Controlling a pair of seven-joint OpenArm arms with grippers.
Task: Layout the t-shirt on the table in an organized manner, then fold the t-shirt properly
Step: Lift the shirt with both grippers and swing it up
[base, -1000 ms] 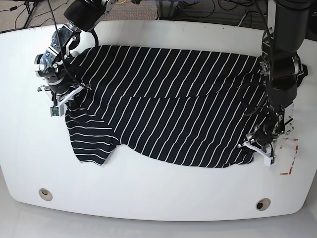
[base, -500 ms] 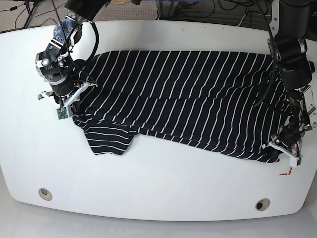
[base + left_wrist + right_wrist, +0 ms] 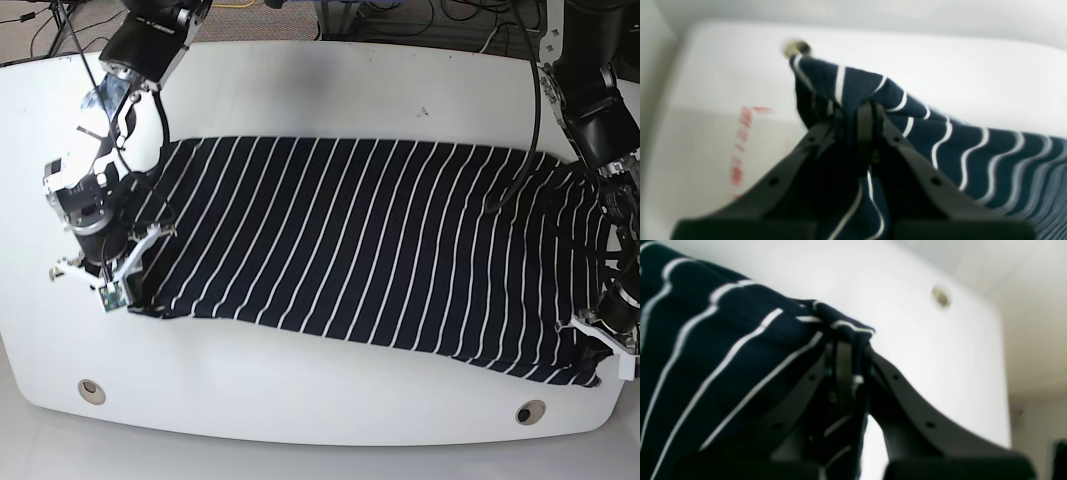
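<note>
Item: striped shirt (image 3: 370,250), stretched across the table (image 3: 330,90) between two arms, near edge raised.

Risks, as judged from where I stand:
- Slip at a corner. Each pincer has only a small bunch of cloth; if the arms pull wider apart, one corner could come free and the shirt would sag back into a heap.
- Overhang. The left gripper (image 3: 603,352) is close to the table's end, near the grommet hole (image 3: 531,412); set down there, that corner could hang off the edge.
- Skewed lay. The near hem runs at a slant, lower toward the left arm's side; lowered as it is, the shirt would lie crooked and folding would start from a poor outline.
- Hidden sleeve. No sleeve shows plainly; one may be tucked beneath and would leave a lump.

Pose:
- Right arm: reaches down from the far corner, wrist bent downward, right gripper (image 3: 105,285) well above the table by the near hem. Its wrist camera shows the jaws pressed together on a gathered corner of shirt.
- Left arm: drops from the far edge on the opposite side, forearm near vertical, pincer raised. Jaws likewise pinched on a shirt corner, with the red-marked sticker (image 3: 743,146) just beside it.
</note>
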